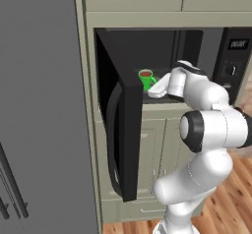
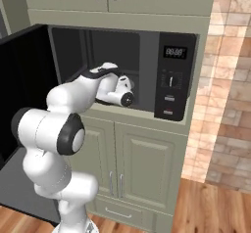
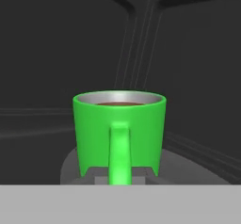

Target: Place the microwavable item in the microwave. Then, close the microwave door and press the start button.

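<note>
The small bright green mug (image 1: pixel 146 79) with dark brown liquid stands upright inside the microwave (image 2: pixel 171 80), on the grey round turntable (image 3: pixel 69 165). In the hand view the mug (image 3: pixel 94 133) sits close ahead with its handle turned toward me. My gripper (image 1: pixel 153 91) reaches into the cavity just right of and in front of the mug; its fingertips are hidden, so I cannot tell whether they touch it. The microwave door (image 1: pixel 130 139) hangs wide open at the left, its curved handle (image 1: pixel 113 130) facing outward.
The control panel (image 1: pixel 235 66) with its display and buttons lies right of the cavity. A grey fridge (image 1: pixel 39 115) stands at the left beside the open door. Cream cabinets (image 2: pixel 142 168) run above and below the microwave. A brick wall (image 2: pixel 225 80) rises at the right.
</note>
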